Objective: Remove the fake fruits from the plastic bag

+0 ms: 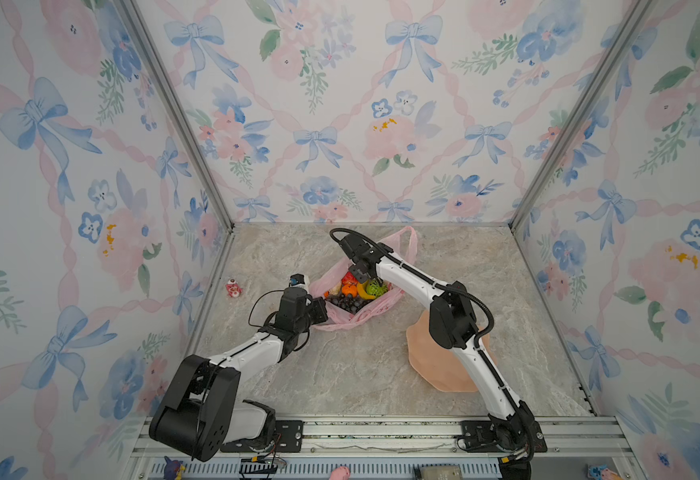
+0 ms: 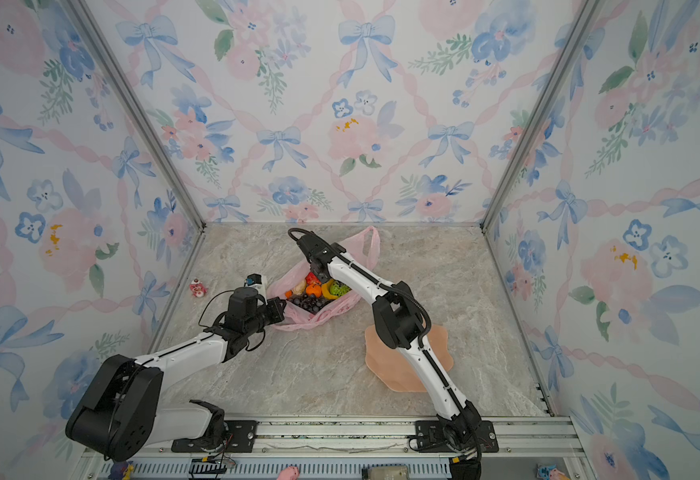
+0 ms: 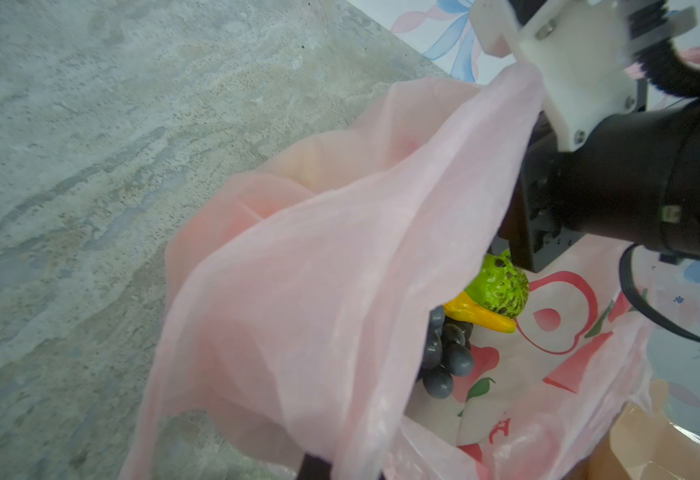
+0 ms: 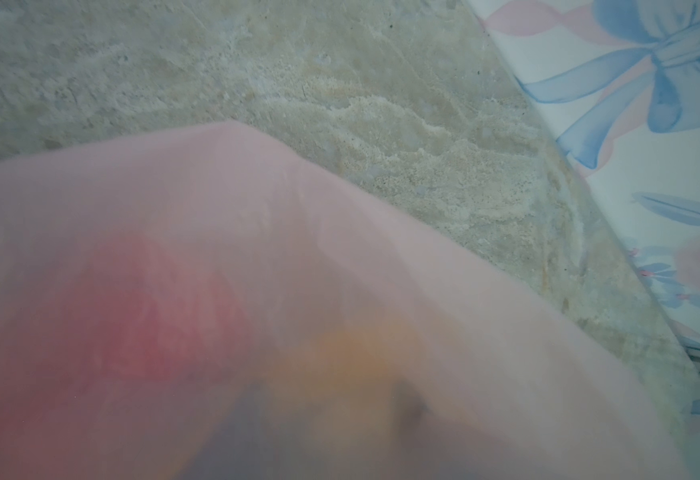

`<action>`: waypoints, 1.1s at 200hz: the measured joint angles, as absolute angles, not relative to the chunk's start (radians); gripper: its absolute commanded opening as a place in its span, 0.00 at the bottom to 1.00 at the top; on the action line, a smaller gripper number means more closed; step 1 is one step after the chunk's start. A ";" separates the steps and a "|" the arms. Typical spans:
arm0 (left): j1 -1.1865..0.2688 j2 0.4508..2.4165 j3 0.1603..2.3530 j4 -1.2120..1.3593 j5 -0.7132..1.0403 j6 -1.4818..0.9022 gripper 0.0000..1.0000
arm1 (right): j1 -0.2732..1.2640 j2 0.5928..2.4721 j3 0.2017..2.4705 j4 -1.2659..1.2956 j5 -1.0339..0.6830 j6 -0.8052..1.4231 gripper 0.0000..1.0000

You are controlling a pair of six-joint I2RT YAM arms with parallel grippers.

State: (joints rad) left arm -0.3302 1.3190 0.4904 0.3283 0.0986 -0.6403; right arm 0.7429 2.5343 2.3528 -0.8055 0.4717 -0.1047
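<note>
The pink plastic bag (image 1: 342,321) (image 2: 298,322) lies open mid-table, one handle (image 1: 406,243) trailing toward the back wall. Inside are the fake fruits: red fruit (image 1: 349,277), orange (image 1: 350,291), banana (image 1: 364,292), green round fruit (image 1: 375,287), grape bunch (image 1: 346,302). My left gripper (image 1: 324,311) (image 2: 282,311) is shut on the bag's left rim, and the film (image 3: 319,270) is stretched up from its jaws. My right gripper (image 1: 365,276) reaches down into the mouth just above the green fruit (image 3: 502,286), banana (image 3: 481,318) and grapes (image 3: 448,353). Bag film (image 4: 256,291) covers the right wrist view, hiding its jaws.
A peach scalloped plate (image 1: 435,361) lies at the right, partly under the right arm. A small red-and-white figurine (image 1: 233,288) stands near the left wall. Floral walls close in three sides, and a metal rail (image 1: 381,432) runs along the front.
</note>
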 measured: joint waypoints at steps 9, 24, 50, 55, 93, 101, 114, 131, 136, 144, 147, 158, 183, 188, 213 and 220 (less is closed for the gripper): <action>-0.330 1.319 0.490 0.328 0.099 -0.640 0.00 | 0.746 2.542 2.365 -0.805 0.481 -0.107 0.43; -0.330 1.319 0.490 0.328 0.099 -0.640 0.00 | 0.750 2.552 2.381 -0.808 0.491 -0.115 0.37; -0.330 1.319 0.490 0.328 0.099 -0.640 0.00 | 0.753 2.555 2.389 -0.810 0.504 -0.120 0.27; -0.329 1.319 0.490 0.328 0.099 -0.640 0.00 | 0.753 2.555 2.390 -0.810 0.506 -0.120 0.24; -0.327 1.319 0.490 0.328 0.099 -0.640 0.00 | 0.753 2.555 2.392 -0.810 0.510 -0.124 0.09; -0.327 1.319 0.490 0.328 0.099 -0.640 0.00 | 0.753 2.555 2.392 -0.809 0.510 -0.126 0.08; -0.327 1.319 0.490 0.328 0.099 -0.640 0.00 | 0.753 2.555 2.388 -0.805 0.511 -0.125 0.06; -0.327 1.319 0.490 0.328 0.099 -0.640 0.00 | 0.753 2.547 2.365 -0.790 0.513 -0.124 0.03; -0.327 1.319 0.490 0.328 0.099 -0.640 0.00 | 0.753 2.544 2.357 -0.788 0.513 -0.124 0.02; -0.327 1.319 0.490 0.328 0.099 -0.640 0.00 | 0.753 2.539 2.347 -0.786 0.513 -0.122 0.02; -0.327 1.319 0.490 0.328 0.099 -0.640 0.00 | 0.753 2.537 2.344 -0.785 0.513 -0.122 0.02; -0.327 1.319 0.490 0.328 0.099 -0.640 0.00 | 0.753 2.522 2.325 -0.783 0.511 -0.120 0.01; -0.327 1.319 0.490 0.329 0.099 -0.640 0.00 | 0.752 2.463 2.268 -0.779 0.495 -0.113 0.01; -0.327 1.319 0.490 0.329 0.099 -0.640 0.00 | 0.749 2.443 2.247 -0.776 0.487 -0.109 0.01; -0.327 1.319 0.490 0.329 0.099 -0.640 0.00 | 0.740 2.338 2.149 -0.759 0.452 -0.093 0.01; -0.327 1.319 0.490 0.329 0.099 -0.640 0.00 | 0.739 2.306 2.122 -0.750 0.442 -0.089 0.01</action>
State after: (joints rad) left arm -0.3267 1.3193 0.4904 0.3286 0.0990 -0.6403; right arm 0.7395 2.3062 2.1216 -0.7498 0.4423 -0.0895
